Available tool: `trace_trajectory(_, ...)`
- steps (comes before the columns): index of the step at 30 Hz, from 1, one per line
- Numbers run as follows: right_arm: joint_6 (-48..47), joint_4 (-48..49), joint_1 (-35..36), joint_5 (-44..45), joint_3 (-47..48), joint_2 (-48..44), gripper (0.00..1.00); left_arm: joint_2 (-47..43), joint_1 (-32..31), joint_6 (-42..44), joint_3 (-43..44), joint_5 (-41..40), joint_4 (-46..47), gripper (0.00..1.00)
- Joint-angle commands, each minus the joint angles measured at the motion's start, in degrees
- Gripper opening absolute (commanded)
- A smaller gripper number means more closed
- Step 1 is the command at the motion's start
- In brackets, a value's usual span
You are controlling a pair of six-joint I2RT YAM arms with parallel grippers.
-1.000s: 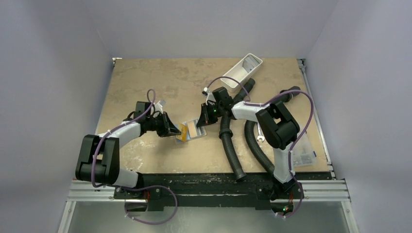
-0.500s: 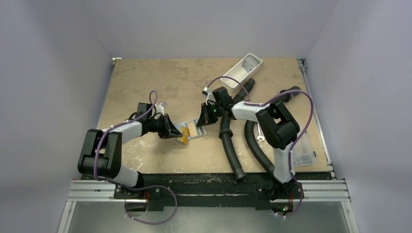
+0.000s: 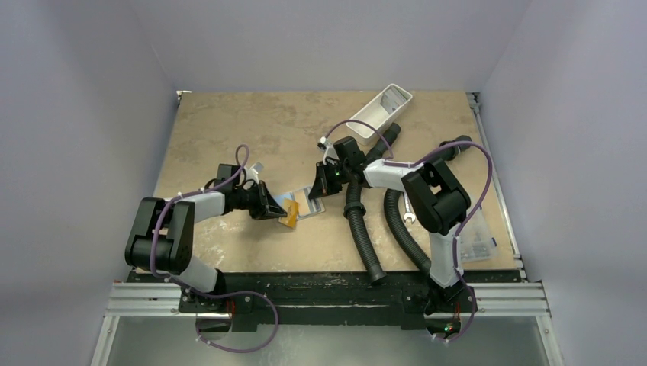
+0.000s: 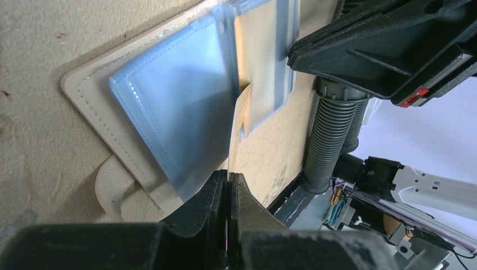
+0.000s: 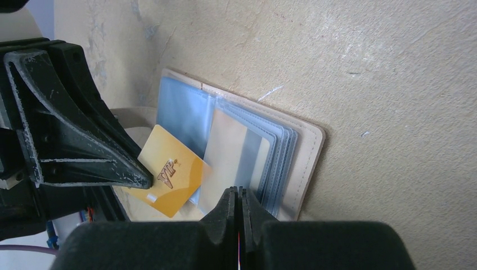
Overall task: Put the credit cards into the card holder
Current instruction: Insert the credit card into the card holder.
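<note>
The card holder [image 3: 309, 204] lies open on the table, tan with clear bluish sleeves; it also shows in the left wrist view [image 4: 90, 109] and the right wrist view [image 5: 306, 154]. My left gripper [image 3: 276, 210] is shut on the orange-tan credit card [image 3: 289, 214], seen edge-on in its own view [image 4: 234, 126]. The card [image 5: 169, 177] reads "VIP", and its far corner sits under a lifted sleeve [image 5: 230, 157]. My right gripper [image 3: 319, 188] is shut on that sleeve's edge [image 5: 238, 192]. The light blue and black cards cannot be made out.
A white tray [image 3: 379, 112] stands at the back. Two black corrugated hoses [image 3: 358, 225] [image 3: 402, 232] lie right of the holder. A clear compartment box [image 3: 477, 240] sits at the right edge. A small wrench [image 3: 409, 216] lies by the right arm.
My left gripper has lowered the orange-tan card a little, at the open holder. The left arm's elbow has swung right. The right gripper has stayed put.
</note>
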Motion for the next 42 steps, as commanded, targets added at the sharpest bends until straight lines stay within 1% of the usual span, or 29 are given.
trace_trajectory(1,-2.0,-1.4,-0.2,5.5,-1.2,0.2,0.0,0.6,0.1,-2.1,-1.9,-0.2,6.4,0.0)
trace_trajectory(9,-1.6,-0.8,-0.1,5.6,-1.8,0.5,0.0,0.6,0.1,-11.4,-4.7,-4.2,19.6,0.0)
trace_trajectory(12,-1.6,-0.8,-0.1,5.6,-2.0,0.3,0.0,0.9,0.0,-12.9,-4.8,-5.3,21.7,0.0)
trace_trajectory(16,-1.6,-1.0,-0.2,5.6,-2.0,0.2,0.0,2.3,-0.2,-15.3,-5.5,-4.0,25.6,0.0)
trace_trajectory(27,-1.6,-1.2,-0.1,5.2,-1.6,0.4,0.0,3.4,-2.4,-17.6,-7.4,-6.2,30.8,0.0)
trace_trajectory(34,-1.6,-1.1,-0.1,5.2,-1.8,-0.7,0.0,4.6,-5.9,-20.1,-8.6,-7.8,36.3,0.0)
trace_trajectory(36,-1.6,-1.1,-0.2,5.0,-1.9,-0.7,0.0,3.6,-5.9,-18.8,-8.7,-8.3,35.5,0.0)
trace_trajectory(38,-1.6,-0.9,-0.1,4.8,-2.2,-0.8,0.0,2.2,-5.7,-14.1,-6.4,-9.3,29.2,0.0)
trace_trajectory(40,-1.6,-0.8,-0.1,4.8,-2.5,-0.8,0.0,0.2,-5.7,-9.7,-4.2,-12.0,22.5,0.0)
trace_trajectory(42,-1.7,-0.8,-0.2,4.8,-2.8,-0.8,0.0,-1.0,-5.3,-7.6,-3.3,-12.7,19.4,0.0)
